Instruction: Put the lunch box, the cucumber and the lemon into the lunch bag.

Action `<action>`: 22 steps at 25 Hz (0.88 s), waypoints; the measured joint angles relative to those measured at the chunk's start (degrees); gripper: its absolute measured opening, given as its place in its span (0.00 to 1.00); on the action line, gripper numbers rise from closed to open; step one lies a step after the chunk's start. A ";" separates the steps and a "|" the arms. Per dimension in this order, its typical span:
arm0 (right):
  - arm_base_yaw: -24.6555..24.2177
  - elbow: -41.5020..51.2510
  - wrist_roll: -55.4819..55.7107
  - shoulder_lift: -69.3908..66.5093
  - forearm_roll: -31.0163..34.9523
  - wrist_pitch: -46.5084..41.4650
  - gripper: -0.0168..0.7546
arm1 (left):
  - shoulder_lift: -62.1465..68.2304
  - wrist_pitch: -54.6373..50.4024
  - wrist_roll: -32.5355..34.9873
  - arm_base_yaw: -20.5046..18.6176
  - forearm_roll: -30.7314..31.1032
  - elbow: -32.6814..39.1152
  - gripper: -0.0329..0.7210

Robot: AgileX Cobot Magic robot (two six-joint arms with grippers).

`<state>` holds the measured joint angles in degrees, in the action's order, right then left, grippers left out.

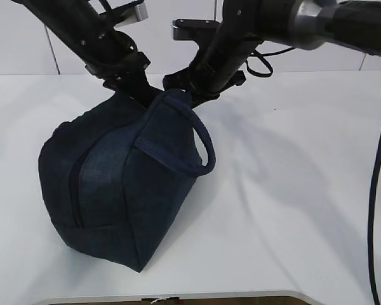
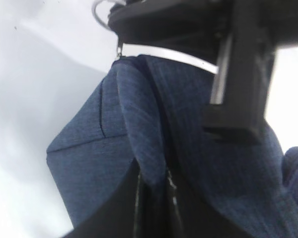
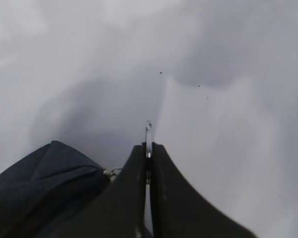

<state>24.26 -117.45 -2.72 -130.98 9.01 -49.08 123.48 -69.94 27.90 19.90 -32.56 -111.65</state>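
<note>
Here the left claw (image 1: 140, 89) is pinched tight on the dark blue cloth at the top of the lunch bag (image 1: 120, 184). In the left wrist view its black fingers (image 2: 154, 208) squeeze a fold of the blue cloth between them. The right claw (image 1: 189, 94) is at the top of the bag too, just beside the left one. In the right wrist view its two black fingers (image 3: 134, 198) are pressed together on a thin shiny metal ring (image 3: 148, 136), which pokes out past their tips. This is the ring pull of the zipper, and it also shows as a silver loop (image 2: 102, 12) at the top of the left wrist view. Both arms come down from the top of the outside view and meet over the bag. The bag sits on the left half of the white worktop (image 1: 292, 203). Its top is pulled up into a point where the claws grip it, and its bottom rests on the worktop. One loop handle (image 1: 200, 143) hangs out on the right side of the bag. A dark zipper line (image 1: 76, 190) runs down the front of the bag and looks closed. A black cable (image 1: 376, 190) hangs down at the right edge. A white wall (image 1: 32, 44) stands behind the worktop.
</note>
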 joint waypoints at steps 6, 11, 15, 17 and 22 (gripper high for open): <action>-0.79 -0.12 0.00 -0.48 2.34 0.00 0.03 | -0.08 0.64 0.00 0.22 0.00 0.00 0.06; -1.08 -0.27 0.00 -2.11 5.69 0.00 0.03 | -0.08 0.64 0.00 0.30 0.40 0.00 0.06; -1.30 -0.68 0.00 -2.21 6.22 -0.46 0.03 | -0.08 0.64 0.00 0.30 0.49 0.00 0.06; -1.30 -0.82 0.00 -2.21 6.22 -0.69 0.03 | -0.08 0.64 0.00 0.30 0.49 0.00 0.06; -1.30 -0.94 -0.79 -2.81 6.85 -1.06 0.03 | -0.12 0.64 0.00 0.30 0.63 0.00 0.06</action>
<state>22.97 -118.39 -3.50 -133.78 15.86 -50.14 123.36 -69.29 27.90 20.20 -31.93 -111.65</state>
